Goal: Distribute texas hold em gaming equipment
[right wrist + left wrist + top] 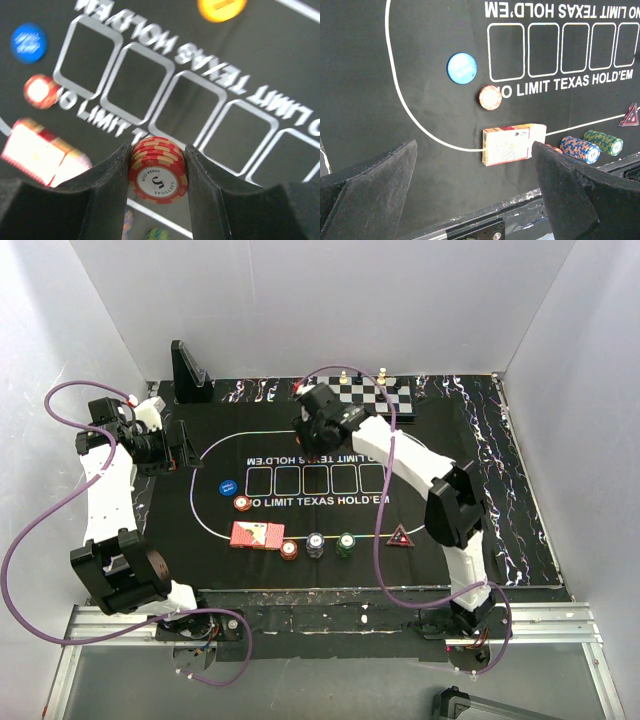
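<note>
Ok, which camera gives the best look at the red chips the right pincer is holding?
The right wrist view: the red chips are close up, clamped in the right pincer, face print visible. In the top external view the right arm covers them. The left wrist view does not show them.

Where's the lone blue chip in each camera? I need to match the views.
Top external: blue chip left of centre, just left of the printed card boxes.
Left wrist: blue chip upper middle, left of the boxes.
Right wrist: blue chip top left, blurred.
Shared landmark: the red-and-white chip lying beside it, at the NO LIMIT lettering.
</note>
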{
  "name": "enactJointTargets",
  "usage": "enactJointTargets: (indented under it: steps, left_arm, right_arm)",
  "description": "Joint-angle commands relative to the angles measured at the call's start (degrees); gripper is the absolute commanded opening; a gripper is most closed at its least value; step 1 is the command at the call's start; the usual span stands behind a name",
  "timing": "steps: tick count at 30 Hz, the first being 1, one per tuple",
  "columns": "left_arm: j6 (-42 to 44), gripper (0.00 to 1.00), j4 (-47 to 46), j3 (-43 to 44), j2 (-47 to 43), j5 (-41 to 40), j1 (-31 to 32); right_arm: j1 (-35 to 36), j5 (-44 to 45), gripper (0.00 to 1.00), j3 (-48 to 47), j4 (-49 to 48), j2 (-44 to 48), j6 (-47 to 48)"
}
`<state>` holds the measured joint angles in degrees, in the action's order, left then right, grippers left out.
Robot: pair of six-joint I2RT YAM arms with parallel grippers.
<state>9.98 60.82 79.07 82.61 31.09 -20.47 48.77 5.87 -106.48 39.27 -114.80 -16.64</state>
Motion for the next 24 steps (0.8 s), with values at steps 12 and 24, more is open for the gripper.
enactJointTargets:
  steps: [12,24]
  left_arm:
    - [5.05,1.00,1.49,-0.67,0.71,3.01,-0.27]
    - [5.40,1.00,1.15,-0.93,1.50,4.51,-0.27]
  right_arm:
    - [-13.53,0.02,0.09,-21.84,2.22,-23.53,2.76]
    - [-14.85,0.19,0.06,-24.13,-0.77,-28.02,1.70]
